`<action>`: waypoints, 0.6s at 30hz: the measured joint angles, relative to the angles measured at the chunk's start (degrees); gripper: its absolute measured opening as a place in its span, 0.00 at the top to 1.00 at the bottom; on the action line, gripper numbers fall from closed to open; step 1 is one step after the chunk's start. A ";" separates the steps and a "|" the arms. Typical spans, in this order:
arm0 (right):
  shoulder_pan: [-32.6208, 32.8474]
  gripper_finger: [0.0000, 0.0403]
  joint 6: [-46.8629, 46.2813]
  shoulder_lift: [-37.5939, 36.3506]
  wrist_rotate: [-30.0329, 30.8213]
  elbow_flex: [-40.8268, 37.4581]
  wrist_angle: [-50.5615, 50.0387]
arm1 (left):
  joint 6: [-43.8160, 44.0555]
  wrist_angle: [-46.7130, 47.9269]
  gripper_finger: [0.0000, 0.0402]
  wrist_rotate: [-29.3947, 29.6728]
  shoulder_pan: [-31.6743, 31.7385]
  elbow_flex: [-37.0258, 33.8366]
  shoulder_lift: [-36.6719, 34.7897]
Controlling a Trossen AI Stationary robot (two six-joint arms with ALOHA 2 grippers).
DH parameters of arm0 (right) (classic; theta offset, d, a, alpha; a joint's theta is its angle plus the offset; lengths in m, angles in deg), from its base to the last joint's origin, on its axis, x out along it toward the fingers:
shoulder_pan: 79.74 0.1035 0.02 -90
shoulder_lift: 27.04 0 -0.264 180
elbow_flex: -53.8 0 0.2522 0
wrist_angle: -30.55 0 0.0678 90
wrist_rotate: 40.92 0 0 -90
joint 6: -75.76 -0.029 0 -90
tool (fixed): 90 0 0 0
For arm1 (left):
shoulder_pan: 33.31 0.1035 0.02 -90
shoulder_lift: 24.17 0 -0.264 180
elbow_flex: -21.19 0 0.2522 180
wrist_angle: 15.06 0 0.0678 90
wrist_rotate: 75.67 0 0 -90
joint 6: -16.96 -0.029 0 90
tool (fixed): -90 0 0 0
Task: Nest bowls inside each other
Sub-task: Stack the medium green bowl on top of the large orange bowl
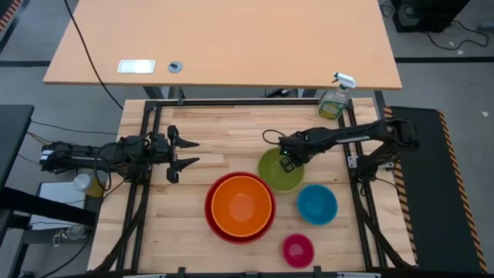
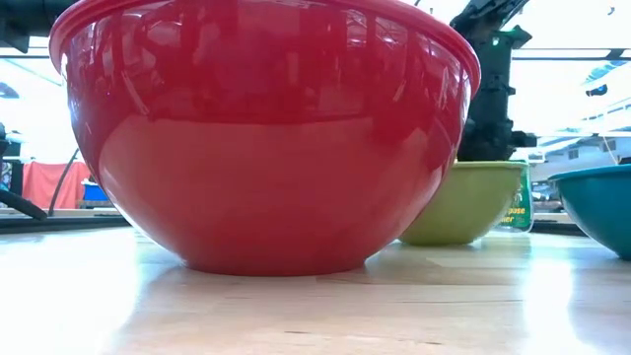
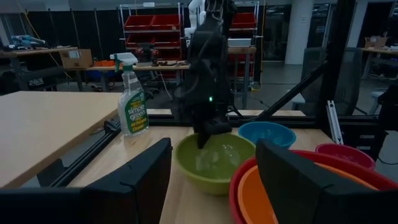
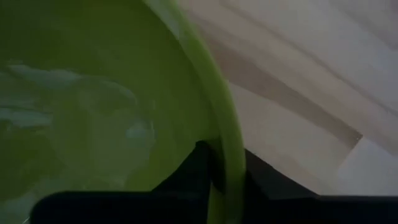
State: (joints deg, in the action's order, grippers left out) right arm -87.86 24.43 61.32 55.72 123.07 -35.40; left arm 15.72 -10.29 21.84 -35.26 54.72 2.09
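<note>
The lime green bowl (image 1: 279, 171) stands on its base right of the table's middle, with my right gripper (image 1: 288, 161) shut on its far rim. The orange bowl (image 1: 241, 205) sits nested inside the large red bowl (image 1: 220, 225) at the middle near side. The blue bowl (image 1: 316, 205) and the small pink bowl (image 1: 298, 249) stand apart on the table to the near right. My left gripper (image 1: 185, 152) waits open and level at the table's left, holding nothing. My right gripper holds the lime green bowl by its rim (image 4: 227, 146) on the bowl's far side. One finger (image 4: 196, 169) is inside the bowl and the other (image 4: 268, 179) outside. The fingers come from above, pointing down. The bowl stands upright with its base (image 2: 455, 240) on the table.
A green spray bottle (image 1: 334, 100) stands at the table's far right corner. A dark frame rail (image 1: 231, 103) runs around the wooden table. Bare wood lies between my left gripper and the red bowl, and along the far side.
</note>
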 joint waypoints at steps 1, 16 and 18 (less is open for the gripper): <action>0.00 0.88 -0.19 -0.77 0.52 0.00 0.01 | 0.00 0.01 0.41 0.00 0.00 0.00 0.00; -2.12 0.95 0.13 -14.48 4.72 -0.30 -2.65 | -0.02 -0.01 0.41 0.00 0.00 0.00 0.00; -2.14 0.94 0.11 -17.14 4.72 -0.30 -1.80 | -0.02 -0.03 0.41 0.00 0.00 0.00 0.00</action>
State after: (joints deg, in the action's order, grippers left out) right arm -90.00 24.54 44.18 60.43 122.76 -37.20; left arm 15.70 -10.32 21.84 -35.26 54.72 2.09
